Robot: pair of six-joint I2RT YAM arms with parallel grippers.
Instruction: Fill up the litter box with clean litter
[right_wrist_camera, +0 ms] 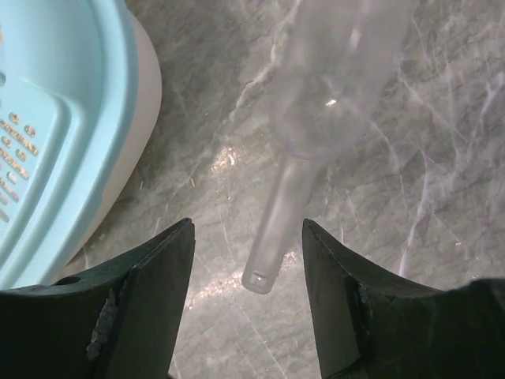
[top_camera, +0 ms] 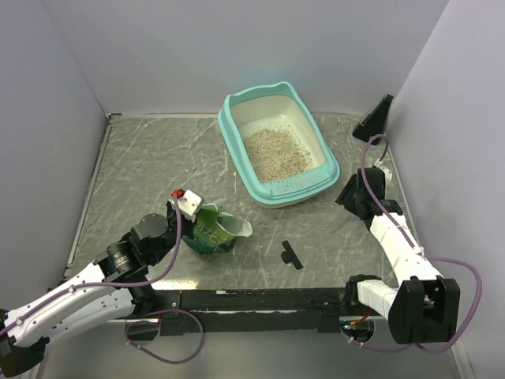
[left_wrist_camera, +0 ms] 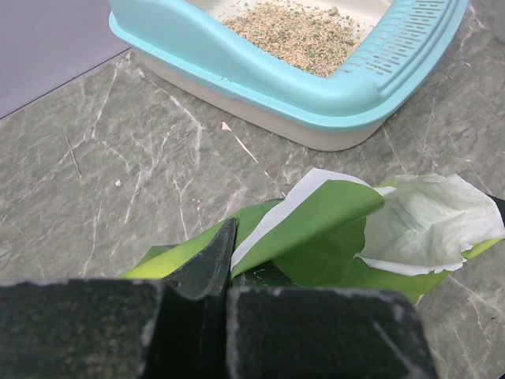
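Note:
The litter box, teal rim and cream pan, stands at the back centre with a patch of beige litter in it. It also shows in the left wrist view with litter. My left gripper is shut on the edge of an opened green bag that rests on the table; in the left wrist view the gripper pinches the bag. My right gripper is open just right of the box. It hovers over the handle of a clear plastic scoop lying on the table.
A small black T-shaped piece lies near the front centre. A black wedge stands in the back right corner. Walls close the table on three sides. The box's teal rim is close on the right gripper's left.

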